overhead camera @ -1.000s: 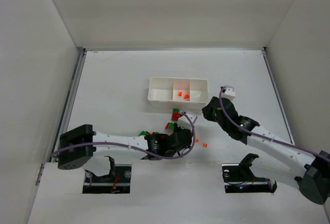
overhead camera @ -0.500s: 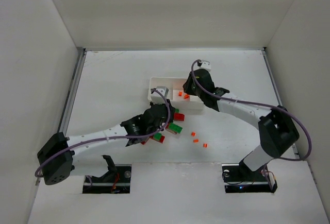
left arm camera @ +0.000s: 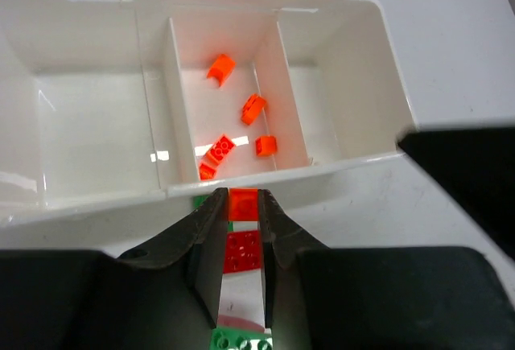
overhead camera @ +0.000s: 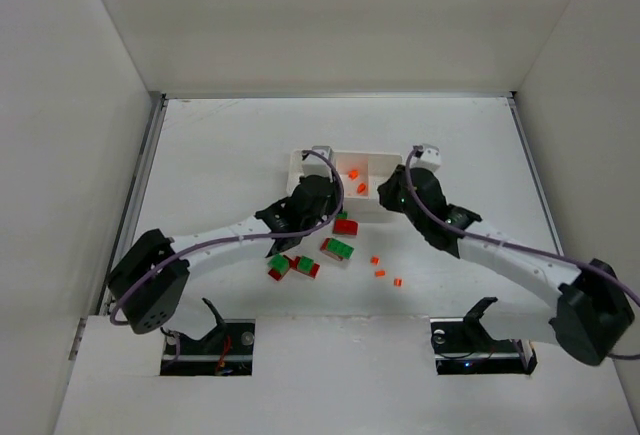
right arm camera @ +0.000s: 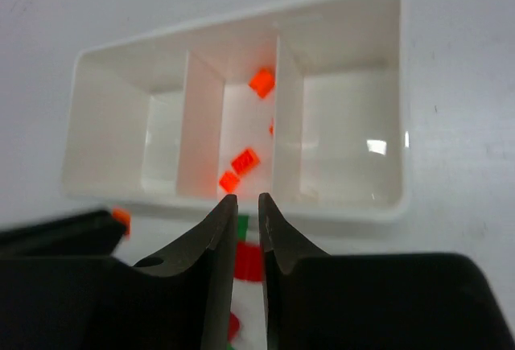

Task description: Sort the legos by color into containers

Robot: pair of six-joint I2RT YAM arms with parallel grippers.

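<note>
Bricks of joined green and red (overhead camera: 337, 248) lie loose on the worktop (overhead camera: 220, 145) at six o'clock of the tray (overhead camera: 385, 167), with three orange bits (overhead camera: 380, 273) nearer five. The left fingers (left arm camera: 211, 213) are clenched on one orange piece (left arm camera: 243, 205), poised just short of the tray's near wall. The right fingers (right arm camera: 221, 221) hover alongside, pinched together and empty (best kept clear). The middle compartment (left arm camera: 201, 109), which holds orange pieces, lies at twelve. Carry the piece past the wall and release it low, so it cannot bounce out.

Left pincer (left arm camera: 243, 205) pinched tight; right pincer (right arm camera: 248, 201) nearly closed; both angled down
</note>
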